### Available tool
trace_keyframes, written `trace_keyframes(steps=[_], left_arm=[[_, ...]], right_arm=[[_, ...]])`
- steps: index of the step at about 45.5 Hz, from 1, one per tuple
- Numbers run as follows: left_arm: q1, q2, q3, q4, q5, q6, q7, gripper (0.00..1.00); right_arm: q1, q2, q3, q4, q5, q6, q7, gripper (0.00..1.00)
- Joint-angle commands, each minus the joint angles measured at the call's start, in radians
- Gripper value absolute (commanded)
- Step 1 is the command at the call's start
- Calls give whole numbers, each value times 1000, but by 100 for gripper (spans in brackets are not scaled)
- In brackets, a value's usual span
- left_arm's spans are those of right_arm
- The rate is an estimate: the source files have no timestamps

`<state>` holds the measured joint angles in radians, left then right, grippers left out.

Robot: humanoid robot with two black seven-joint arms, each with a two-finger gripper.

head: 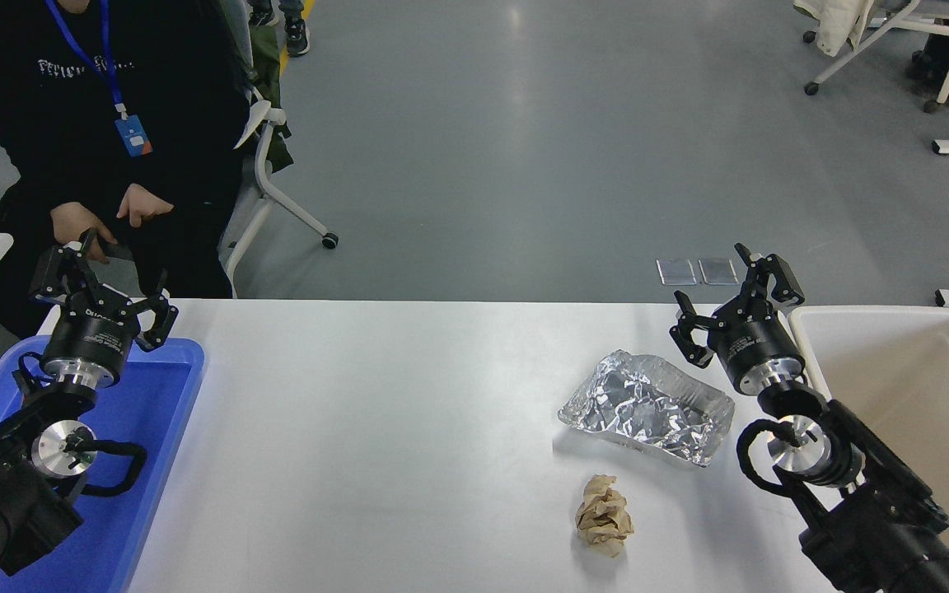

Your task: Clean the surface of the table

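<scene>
White table surface (pixel 376 428), matte, rounded far corners. Directly on it, right of centre: crumpled foil packet (pixel 646 408), lying flat, dented. Just nearer the camera, apart from the foil: wad of brown paper (pixel 603 515). Blue tray (pixel 153 428) sits at the left end; beige tub (pixel 895 387) stands at the right end.

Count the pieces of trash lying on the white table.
2: a crumpled foil packet right of centre, near the right gripper, and a brown paper wad just in front of it. The arms could hide more.
</scene>
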<state>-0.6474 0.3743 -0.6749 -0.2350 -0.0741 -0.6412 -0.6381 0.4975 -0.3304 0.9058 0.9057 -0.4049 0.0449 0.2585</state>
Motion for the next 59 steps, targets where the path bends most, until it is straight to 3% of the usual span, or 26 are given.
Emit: trace_keyframes(steps=[1, 11, 28, 37, 50, 59], left_arm=[[0, 0, 0, -1, 0, 0, 0, 100], [0, 0, 0, 0, 0, 0, 0, 100], [0, 0, 0, 0, 0, 0, 0, 100], [0, 0, 0, -1, 0, 0, 0, 100], [0, 0, 0, 0, 0, 0, 0, 100], [0, 0, 0, -1, 0, 0, 0, 100]], right_arm=[[96, -243, -338, 111, -3, -40, -1, 100], [234, -395, -663, 165, -158, -42, -11, 100], [509, -463, -1162, 157, -347, -5, -15, 100], [592, -414, -1369, 150, -287, 10, -16, 100], [582, -319, -1427, 136, -241, 23, -45, 100], [559, -210, -1438, 9, -201, 27, -58, 100]])
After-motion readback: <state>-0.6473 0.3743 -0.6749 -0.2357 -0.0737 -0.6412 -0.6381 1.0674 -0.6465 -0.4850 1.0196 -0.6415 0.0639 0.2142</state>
